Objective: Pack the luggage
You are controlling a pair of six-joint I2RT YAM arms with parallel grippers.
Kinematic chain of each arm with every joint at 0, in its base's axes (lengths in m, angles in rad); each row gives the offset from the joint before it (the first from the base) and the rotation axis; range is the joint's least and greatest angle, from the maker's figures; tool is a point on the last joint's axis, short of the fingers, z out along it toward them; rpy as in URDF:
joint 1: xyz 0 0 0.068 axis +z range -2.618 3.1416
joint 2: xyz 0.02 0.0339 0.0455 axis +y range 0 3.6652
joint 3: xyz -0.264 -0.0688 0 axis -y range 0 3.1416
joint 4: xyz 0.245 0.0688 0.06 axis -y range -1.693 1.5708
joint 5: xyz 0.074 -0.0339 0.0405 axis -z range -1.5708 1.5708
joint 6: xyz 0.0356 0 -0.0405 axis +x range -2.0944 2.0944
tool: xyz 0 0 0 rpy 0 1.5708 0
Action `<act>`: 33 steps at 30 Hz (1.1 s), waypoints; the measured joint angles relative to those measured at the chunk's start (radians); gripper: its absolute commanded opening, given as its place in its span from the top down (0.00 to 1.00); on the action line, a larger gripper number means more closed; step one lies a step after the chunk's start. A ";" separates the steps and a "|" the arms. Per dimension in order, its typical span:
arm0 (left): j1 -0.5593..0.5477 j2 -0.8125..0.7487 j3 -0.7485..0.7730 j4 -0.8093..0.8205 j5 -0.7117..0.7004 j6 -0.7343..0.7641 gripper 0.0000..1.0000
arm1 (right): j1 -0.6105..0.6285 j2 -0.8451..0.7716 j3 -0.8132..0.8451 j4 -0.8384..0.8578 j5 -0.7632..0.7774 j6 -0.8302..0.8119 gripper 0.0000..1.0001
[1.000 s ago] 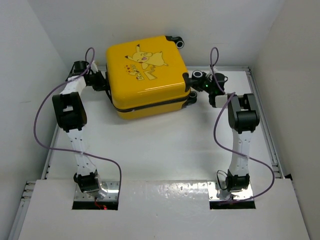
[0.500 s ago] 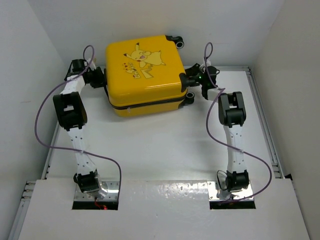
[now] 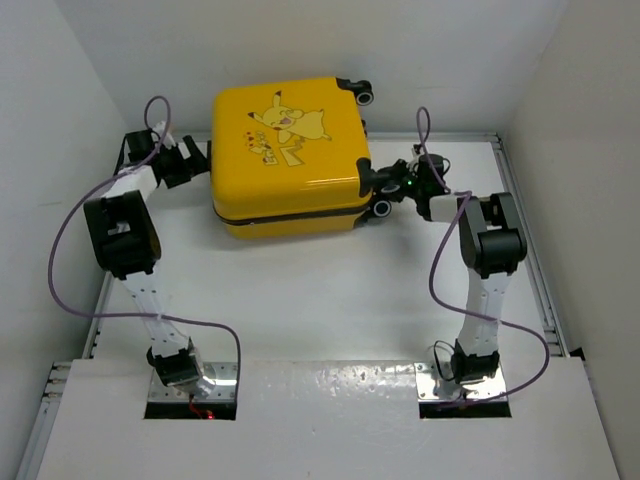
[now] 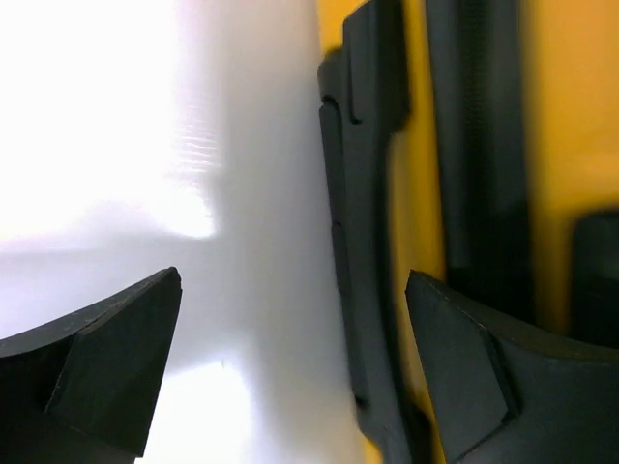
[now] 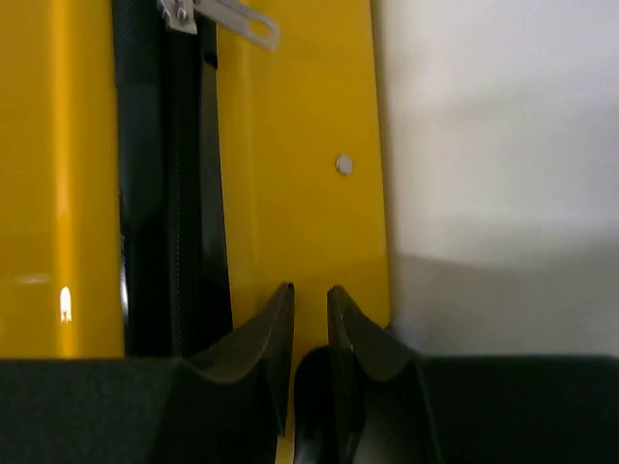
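Note:
The luggage (image 3: 290, 150), a yellow hard-shell case with a Pikachu cartoon, lies closed at the back of the table. My left gripper (image 3: 195, 160) stands open just off its left side. In the left wrist view its jaws (image 4: 293, 280) are spread wide, with bare table between them and a black side piece (image 4: 363, 193) on the yellow shell (image 4: 416, 193) by the right finger. My right gripper (image 3: 375, 185) is against the case's right side, near the front wheel (image 3: 381, 207). Its jaws (image 5: 309, 289) are nearly together over the shell (image 5: 290, 174), holding nothing, with a dark rounded part low behind them.
White walls close in the table on the left, back and right. A black zipper seam (image 5: 169, 193) with a metal pull (image 5: 237, 24) runs down the case's side. A second wheel (image 3: 365, 93) sticks out at the case's back right. Purple cables loop from both arms.
My left gripper has opened wide and drawn back left off the case. My right gripper went from shut to slightly parted and settled against the right side. The case shifted slightly.

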 measured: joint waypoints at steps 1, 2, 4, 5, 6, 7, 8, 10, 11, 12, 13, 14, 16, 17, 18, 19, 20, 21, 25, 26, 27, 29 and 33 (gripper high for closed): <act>0.010 -0.031 0.000 -0.027 -0.015 -0.001 0.00 | 0.022 -0.031 -0.029 -0.001 -0.006 0.005 0.80; 0.014 -0.063 0.000 -0.049 -0.032 0.000 0.00 | 0.036 -0.057 -0.055 -0.006 0.011 0.005 0.80; 0.036 -0.143 0.000 -0.101 -0.071 0.000 0.00 | 0.055 -0.096 -0.121 -0.011 0.003 0.024 0.80; 0.050 -0.193 -0.004 -0.126 -0.101 0.000 0.00 | 0.066 -0.107 -0.146 -0.008 -0.003 0.034 0.80; 0.068 -0.241 -0.012 -0.149 -0.123 0.000 0.00 | 0.082 -0.120 -0.175 -0.005 -0.007 0.044 0.80; 0.095 -0.302 -0.036 -0.163 -0.140 0.001 0.00 | 0.098 -0.132 -0.200 -0.001 -0.013 0.055 0.80; 0.127 -0.367 -0.074 -0.171 -0.153 0.003 0.00 | 0.117 -0.143 -0.225 0.001 -0.023 0.068 0.80; 0.201 -0.495 -0.170 -0.204 -0.172 0.006 0.00 | 0.161 -0.161 -0.283 0.026 -0.049 0.097 0.80; 0.238 -0.552 -0.224 -0.216 -0.174 0.008 0.02 | 0.187 -0.172 -0.308 0.034 -0.061 0.106 0.80; 0.278 -0.613 -0.289 -0.229 -0.180 0.013 0.04 | 0.211 -0.184 -0.333 0.040 -0.070 0.113 0.78; 0.311 -0.665 -0.345 -0.253 -0.189 0.022 0.06 | 0.240 -0.204 -0.357 0.041 -0.083 0.114 0.78; 0.331 -0.709 -0.401 -0.282 -0.199 0.032 0.13 | 0.270 -0.231 -0.379 0.039 -0.094 0.114 0.78; 0.342 -0.796 -0.517 -0.362 -0.215 0.056 0.23 | 0.331 -0.302 -0.422 0.028 -0.111 0.100 0.76; 0.337 -0.832 -0.569 -0.400 -0.213 0.067 0.32 | 0.359 -0.348 -0.440 0.008 -0.115 0.086 0.74; 0.329 -0.858 -0.610 -0.427 -0.212 0.072 0.34 | 0.385 -0.398 -0.457 -0.015 -0.117 0.062 0.72; 0.321 -0.879 -0.649 -0.457 -0.206 0.078 0.35 | 0.410 -0.452 -0.472 -0.038 -0.118 0.037 0.71; 0.310 -0.890 -0.679 -0.479 -0.196 0.079 0.35 | 0.424 -0.504 -0.484 -0.066 -0.106 0.008 0.71; 0.295 -0.891 -0.707 -0.486 -0.179 0.076 0.35 | 0.428 -0.559 -0.496 -0.096 -0.093 -0.023 0.69; 0.204 -0.819 -0.780 -0.394 -0.098 0.004 0.34 | 0.400 -0.792 -0.518 -0.255 0.025 -0.187 0.64; 0.173 -0.787 -0.784 -0.351 -0.080 -0.024 0.34 | 0.389 -0.856 -0.522 -0.303 0.061 -0.232 0.64; 0.140 -0.745 -0.778 -0.303 -0.070 -0.053 0.33 | 0.378 -0.911 -0.527 -0.342 0.090 -0.275 0.64; 0.069 -0.637 -0.729 -0.208 -0.056 -0.122 0.31 | 0.359 -1.027 -0.536 -0.427 0.169 -0.360 0.64; 0.031 -0.437 -0.548 -0.175 -0.058 -0.177 0.29 | 0.319 -1.143 -0.569 -0.505 0.251 -0.492 0.64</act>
